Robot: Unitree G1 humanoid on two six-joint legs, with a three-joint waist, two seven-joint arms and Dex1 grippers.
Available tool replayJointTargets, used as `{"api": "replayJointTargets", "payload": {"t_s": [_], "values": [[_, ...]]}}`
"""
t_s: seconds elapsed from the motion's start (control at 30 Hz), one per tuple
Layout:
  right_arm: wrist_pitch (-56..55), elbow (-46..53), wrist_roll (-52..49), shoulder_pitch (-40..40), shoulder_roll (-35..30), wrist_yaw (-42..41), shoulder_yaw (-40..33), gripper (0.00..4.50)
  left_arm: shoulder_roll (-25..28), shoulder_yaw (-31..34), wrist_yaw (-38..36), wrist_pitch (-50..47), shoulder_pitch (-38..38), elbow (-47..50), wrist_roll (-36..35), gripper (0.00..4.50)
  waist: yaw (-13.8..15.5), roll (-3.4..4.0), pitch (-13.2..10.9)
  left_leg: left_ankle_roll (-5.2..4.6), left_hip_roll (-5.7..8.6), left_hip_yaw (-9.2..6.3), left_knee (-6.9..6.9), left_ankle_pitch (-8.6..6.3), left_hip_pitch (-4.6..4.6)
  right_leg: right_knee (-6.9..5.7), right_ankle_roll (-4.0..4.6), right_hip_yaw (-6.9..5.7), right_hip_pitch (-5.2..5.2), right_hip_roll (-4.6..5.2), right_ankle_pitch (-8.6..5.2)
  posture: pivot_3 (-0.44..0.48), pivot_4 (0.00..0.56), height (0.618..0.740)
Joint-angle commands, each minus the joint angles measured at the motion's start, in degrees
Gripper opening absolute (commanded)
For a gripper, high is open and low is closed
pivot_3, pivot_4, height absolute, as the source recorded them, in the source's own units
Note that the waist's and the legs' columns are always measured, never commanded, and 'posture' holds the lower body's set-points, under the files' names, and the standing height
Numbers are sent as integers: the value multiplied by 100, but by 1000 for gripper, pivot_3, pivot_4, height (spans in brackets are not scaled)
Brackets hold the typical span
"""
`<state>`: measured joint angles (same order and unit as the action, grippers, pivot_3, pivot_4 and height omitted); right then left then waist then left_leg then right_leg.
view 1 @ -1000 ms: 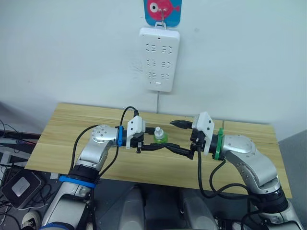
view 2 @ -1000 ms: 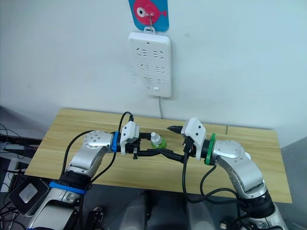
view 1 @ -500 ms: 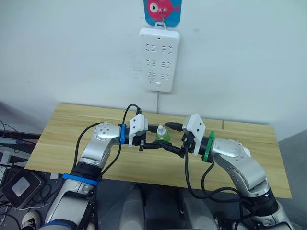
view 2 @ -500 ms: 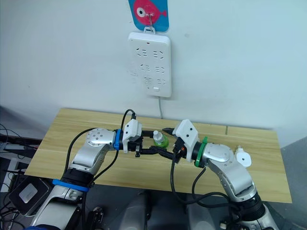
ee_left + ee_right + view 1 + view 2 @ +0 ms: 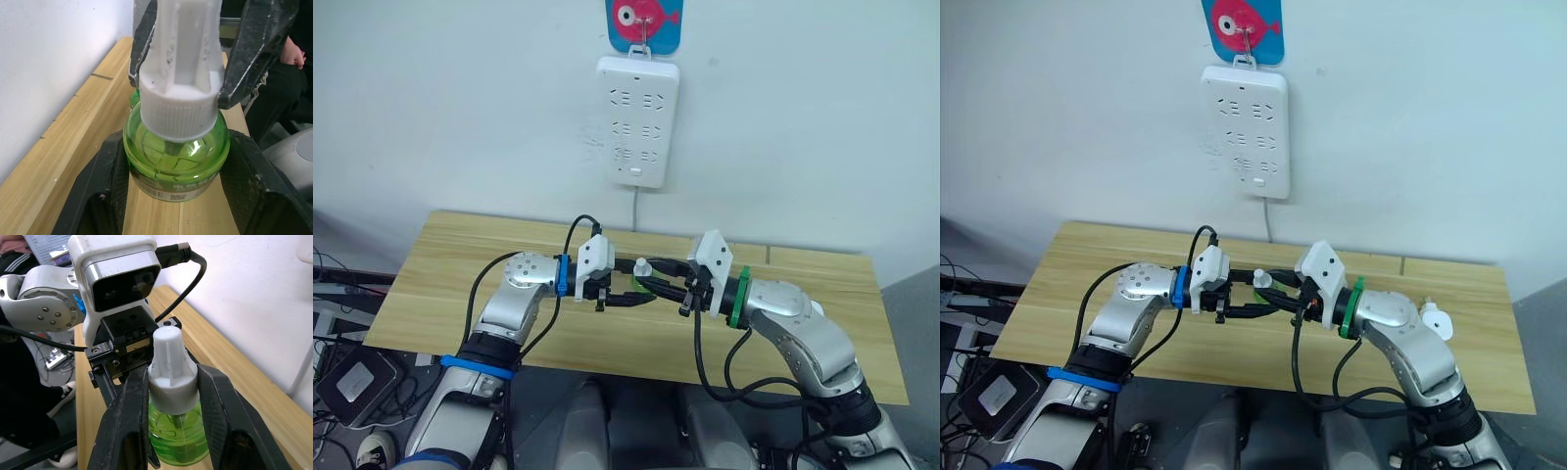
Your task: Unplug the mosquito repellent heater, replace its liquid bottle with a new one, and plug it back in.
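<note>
1 green liquid bottle point(image 5: 177, 161), 1 white cap point(image 5: 172, 367), 1 power strip point(image 5: 637, 120), 1 wooden table point(image 5: 440, 264), 1 fish hook point(image 5: 644, 22), 1 heater point(image 5: 1437, 321)

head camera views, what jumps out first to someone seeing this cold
Above the middle of the wooden table, both grippers meet on one small green bottle: the left gripper clamps its green body while the right gripper pinches its white cap. Behind them, a long white power strip hangs on the wall under a fish-shaped hook.
</note>
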<state>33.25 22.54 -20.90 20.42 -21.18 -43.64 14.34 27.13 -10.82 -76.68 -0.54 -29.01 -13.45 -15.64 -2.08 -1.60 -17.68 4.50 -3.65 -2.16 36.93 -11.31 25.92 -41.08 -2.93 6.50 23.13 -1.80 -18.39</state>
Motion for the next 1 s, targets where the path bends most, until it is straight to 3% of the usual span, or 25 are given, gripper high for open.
{"api": "replayJointTargets", "payload": {"t_s": [0.03, 0.17, 0.27, 0.43, 0.47, 0.7, 0.73, 0.87, 1.0], "values": [[-261, -229, -483, 603, -163, -1097, 43, 1047, 73, -252, -439, 101, 252, 549, -149, 2232, -6, 0, 0, 0, 0, 0, 0, 0, 0, 0, 0, 0, 0, 0, 0, -41, 270, 740], [-762, -1285, -517, 1360, -392, -2610, 328, 1047, 200, -386, -764, 60, 418, 912, -241, 2232, -35, 0, 0, -1, -2, -5, 2, 1, -2, -1, 4, -8, -3, -1, 2, -41, 270, 740], [-1317, -2139, -260, 1814, -379, -3500, 627, 1047, 259, -436, -860, 51, 435, 984, -219, 2232, -23, 0, 0, -2, -2, -10, 3, 1, -2, 0, 5, -15, -6, -1, 3, 8, 255, 740], [-1822, -3004, 5, 2227, -179, -3880, 678, 1047, 225, -421, -736, 14, 434, 981, -190, 2232, -1, 0, 0, -1, -3, -18, 3, 2, -1, -1, 6, -28, -5, 0, 3, 13, 254, 740], [-1766, -3022, -9, 2226, -230, -3912, 629, 1782, 212, -414, -706, 14, 450, 988, -180, 2232, 0, 0, 0, -1, -4, -20, 3, 2, -1, -2, 6, -31, -5, 1, 3, 18, 259, 740], [-1563, -2433, -98, 1627, -1004, -3944, 248, 4275, 205, -299, -546, 1, 489, 886, -184, 2232, 73, 1, 1, 18, 3, -50, 3, 13, 1, 1, 11, -64, -20, 13, 1, 3, 266, 740], [-1545, -2329, -106, 1538, -1100, -3922, 209, 4459, 212, -283, -531, 6, 487, 863, -186, 2232, 75, 1, 1, 18, 5, -60, 4, 13, 1, 6, 12, -75, -28, 15, 0, -4, 269, 740], [-1447, -1735, -60, 1062, -1337, -3321, -139, 4459, 184, -207, -385, 8, 393, 680, -185, 2232, 16, 2, 1, 17, 4, -70, 3, 13, -3, 9, 14, -81, -39, 12, -1, -10, 270, 740], [-981, -792, -62, 610, -1171, -2387, -241, 4459, 176, -138, -258, 53, 269, 451, -147, 2232, -27, 2, 1, 17, -2, -76, 2, 13, -6, 2, 15, -82, -40, 0, -1, -21, 276, 740]]}}
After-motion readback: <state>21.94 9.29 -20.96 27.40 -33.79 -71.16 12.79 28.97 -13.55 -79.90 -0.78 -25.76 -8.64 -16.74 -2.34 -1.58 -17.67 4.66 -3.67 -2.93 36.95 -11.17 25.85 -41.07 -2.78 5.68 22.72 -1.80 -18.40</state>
